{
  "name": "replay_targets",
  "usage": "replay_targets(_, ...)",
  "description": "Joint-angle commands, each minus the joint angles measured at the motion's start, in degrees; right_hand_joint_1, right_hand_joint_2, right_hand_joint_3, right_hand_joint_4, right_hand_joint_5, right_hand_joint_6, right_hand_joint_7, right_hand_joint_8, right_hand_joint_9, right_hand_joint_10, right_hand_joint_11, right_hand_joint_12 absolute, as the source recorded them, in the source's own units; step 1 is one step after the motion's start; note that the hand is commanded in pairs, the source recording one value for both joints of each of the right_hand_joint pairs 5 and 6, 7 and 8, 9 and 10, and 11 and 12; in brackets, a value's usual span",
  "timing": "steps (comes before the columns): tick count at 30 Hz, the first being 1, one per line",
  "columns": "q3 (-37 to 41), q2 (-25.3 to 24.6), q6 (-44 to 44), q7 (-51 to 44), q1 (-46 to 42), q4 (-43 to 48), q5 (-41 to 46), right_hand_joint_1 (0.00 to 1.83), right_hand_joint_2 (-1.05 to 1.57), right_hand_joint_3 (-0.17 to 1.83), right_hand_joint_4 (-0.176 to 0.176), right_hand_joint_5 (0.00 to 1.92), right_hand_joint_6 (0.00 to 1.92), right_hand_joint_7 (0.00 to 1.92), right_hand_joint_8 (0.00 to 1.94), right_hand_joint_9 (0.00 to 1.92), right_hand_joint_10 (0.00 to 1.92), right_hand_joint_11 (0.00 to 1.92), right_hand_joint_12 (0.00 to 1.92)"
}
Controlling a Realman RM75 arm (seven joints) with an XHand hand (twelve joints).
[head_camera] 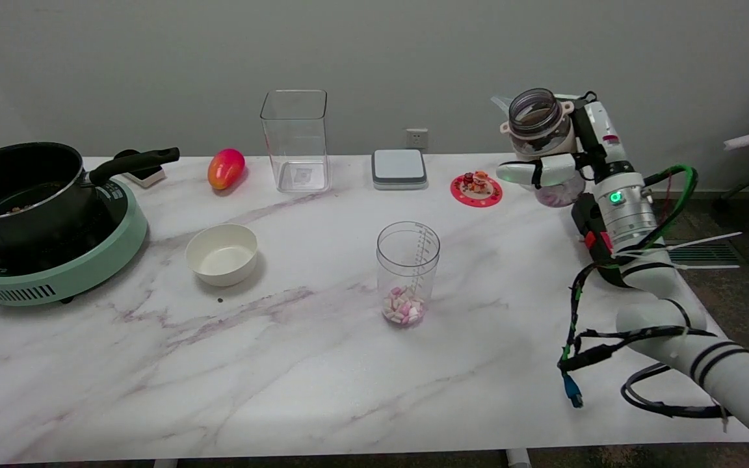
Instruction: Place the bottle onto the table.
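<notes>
Holding one clear plastic bottle [539, 140] with a wide open mouth, your right hand [566, 166] is wrapping its fingers around the bottle's body, one white finger [530, 171] lying across the front. The bottle is sitting in the air above the far right corner of the white marble-patterned desk [283, 364], not touching it. Its long axis is running close to upright, mouth pointing up and tilting slightly toward the camera, with pinkish contents resting at the bottom.

You are looking at one of each of these on the desk: a clear measuring cup [408, 273] with pink and white pieces at its bottom, near the middle; a cream round bowl [222, 254] to its left; a tall clear square container [295, 141] at the back; a red-and-yellow mango-shaped fruit [225, 168] beside it; a grey-and-white flat square box [399, 169]; a red round coaster [476, 188] carrying small figurines, just left of the hand; a black saucepan [20, 188] sitting on a mint-green round cooker [56, 266] at the left edge.

A plain grey wall is standing behind the desk, carrying one white socket [417, 138].
</notes>
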Motion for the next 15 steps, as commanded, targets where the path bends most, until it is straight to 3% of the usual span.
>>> replay_targets(1, -14.5, -6.5, 10.6, 31.9, 21.2, -31.7, -7.5, 1.45, 1.11, 0.38, 0.000, 1.70, 1.70, 1.75, 1.75, 1.33, 1.33, 1.24, 1.24)
replay_targets(15, -14.1, -14.3, 10.1, 33.3, 20.0, -30.0, -5.9, 1.44, 1.08, 0.43, 0.000, 1.72, 1.72, 1.74, 1.74, 1.33, 1.33, 1.23, 1.23)
